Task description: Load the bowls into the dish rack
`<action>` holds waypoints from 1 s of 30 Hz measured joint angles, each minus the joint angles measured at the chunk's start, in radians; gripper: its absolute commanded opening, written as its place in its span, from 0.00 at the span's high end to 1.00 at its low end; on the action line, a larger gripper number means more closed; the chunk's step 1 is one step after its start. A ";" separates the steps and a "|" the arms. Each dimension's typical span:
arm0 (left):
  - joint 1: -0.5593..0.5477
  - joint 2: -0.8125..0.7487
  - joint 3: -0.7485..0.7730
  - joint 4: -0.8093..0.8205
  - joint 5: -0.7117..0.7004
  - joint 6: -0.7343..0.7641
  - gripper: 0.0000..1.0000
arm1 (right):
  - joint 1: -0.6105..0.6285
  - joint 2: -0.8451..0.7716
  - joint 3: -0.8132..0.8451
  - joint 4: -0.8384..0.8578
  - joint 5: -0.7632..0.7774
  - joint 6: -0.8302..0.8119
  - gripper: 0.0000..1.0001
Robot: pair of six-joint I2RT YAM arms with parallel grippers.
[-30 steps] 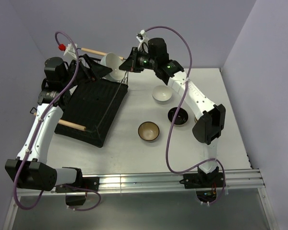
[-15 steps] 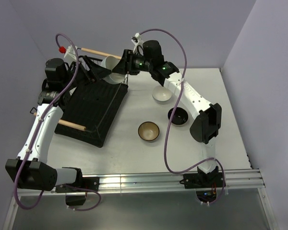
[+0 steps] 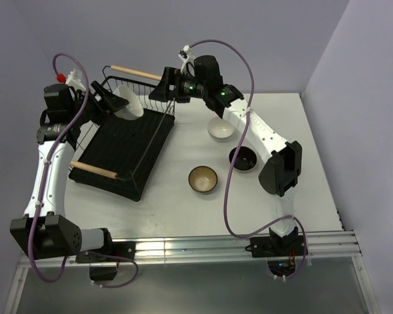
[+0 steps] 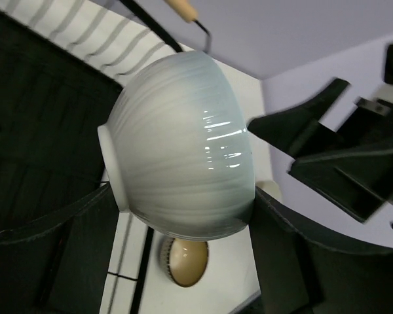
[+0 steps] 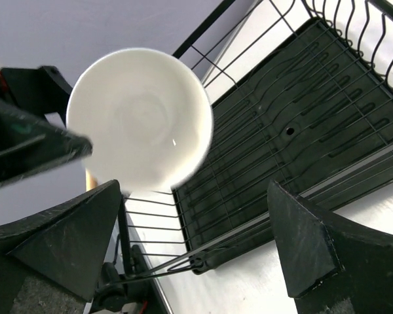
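As the left gripper (image 3: 120,102) clamped a white bowl (image 3: 130,105), tilted on its side above the rack's (image 3: 128,154) far end, the right gripper (image 3: 158,91) hung just beside it, fingers apart and empty. Farther right, a brown bowl (image 3: 203,178), a second white bowl (image 3: 221,128) and a black bowl (image 3: 243,157) sat on the table (image 3: 301,170), outside the rack.

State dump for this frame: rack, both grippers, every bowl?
dish rack: on table, no bowl seated in it
left gripper: shut on held white bowl
held white bowl: tipped on its side, in the air over the dish rack's far end
right gripper: open, empty
white table bowl: upright on table
black bowl: upright on table
brown bowl: upright on table
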 measured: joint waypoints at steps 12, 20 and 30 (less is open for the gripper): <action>0.034 0.045 0.148 -0.393 -0.380 0.395 1.00 | -0.044 -0.013 -0.018 -0.055 0.012 -0.061 0.00; 0.033 0.129 0.149 -0.549 -0.594 0.567 1.00 | -0.097 -0.042 -0.081 -0.088 0.007 -0.078 0.00; -0.045 0.261 0.134 -0.626 -0.863 0.648 1.00 | -0.146 -0.044 -0.095 -0.130 -0.041 -0.066 0.00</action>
